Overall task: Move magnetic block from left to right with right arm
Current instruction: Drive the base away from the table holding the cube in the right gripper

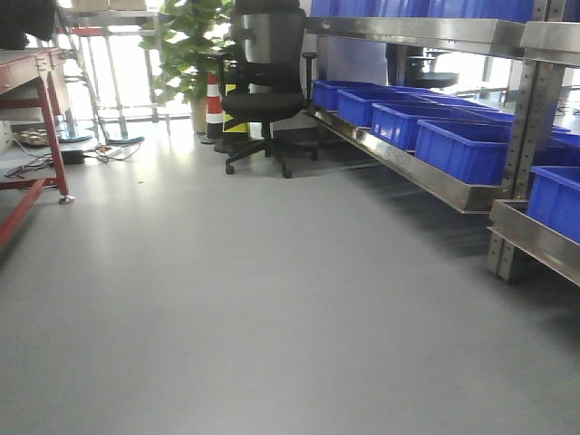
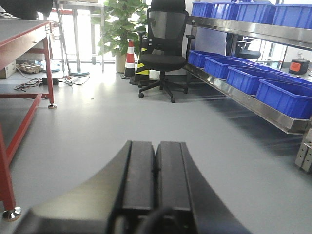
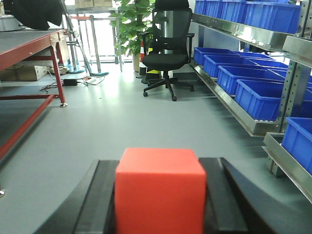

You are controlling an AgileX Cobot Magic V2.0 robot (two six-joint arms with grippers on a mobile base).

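The right gripper [image 3: 160,165] pinches the magnetic block [image 3: 160,192], with one black finger [image 3: 100,195] pressed to each side of the red cube. In the right wrist view the block is lifted off the grey floor [image 1: 272,299] and well apart from the black office chair [image 1: 265,82], on the near side of it with open floor between. The block's front face and a strip of its top show, both plain and unmarked.

The left gripper [image 2: 156,163] has its two flat fingers [image 2: 139,170] pressed together with only a thin seam between them and nothing held. It too points towards the chair from well away.

Just left of the chair stands a red-and-white cone [image 1: 214,104], and beyond that a leafy potted plant [image 1: 186,45]. To the right of the chair a metal shelf [image 1: 408,168] runs towards the cameras, carrying a row of blue bins [image 1: 458,149]. Well to the left of the chair is a red-framed table [image 1: 36,82], with cables lying on the floor between the two
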